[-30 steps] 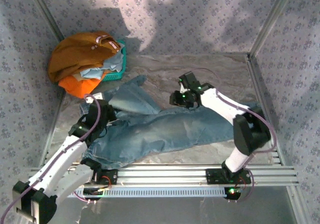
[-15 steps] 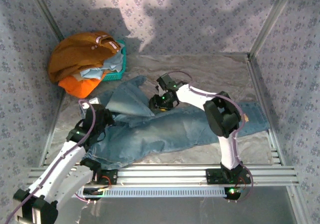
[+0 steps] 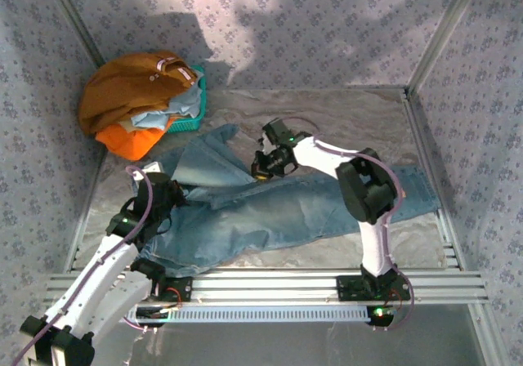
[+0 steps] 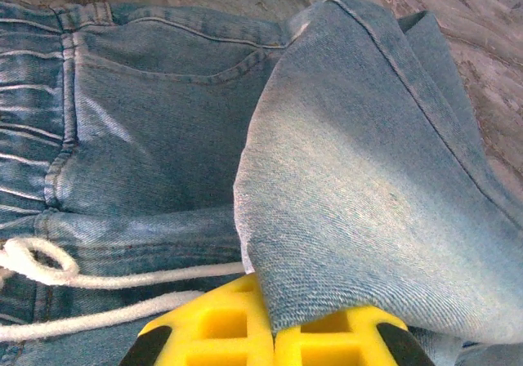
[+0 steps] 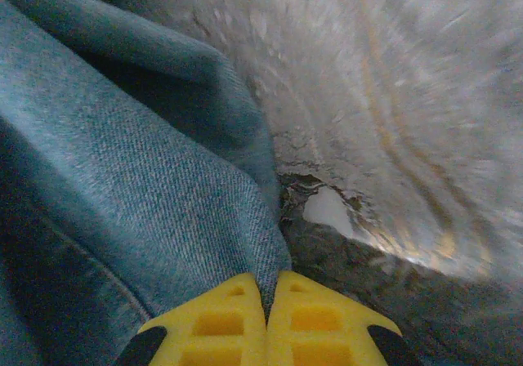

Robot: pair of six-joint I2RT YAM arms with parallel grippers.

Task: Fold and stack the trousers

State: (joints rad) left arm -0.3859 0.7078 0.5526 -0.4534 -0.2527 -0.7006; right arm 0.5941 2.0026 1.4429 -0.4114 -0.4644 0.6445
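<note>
Mid-frame, the jeans (image 3: 278,211) sprawl across the table (image 3: 359,113). The left end effector (image 3: 159,188) and the right end effector (image 3: 263,166) each clamp denim, fingers closed.

Walls (image 3: 122,6) all round are pale lilac-grey with a tiny repeating flower print. Shiny metal posts (image 3: 435,33) run up the far corners. The tabletop (image 3: 359,117) is a marbled grey-beige surface, kinda stone-looking, and it's the same up close in the right wrist view (image 5: 392,88), just blurry there. Slotted aluminium rails (image 3: 270,283) run along the near edge. There's a bright patch of light high on the far wall, with big soft shadows either side of it.
</note>
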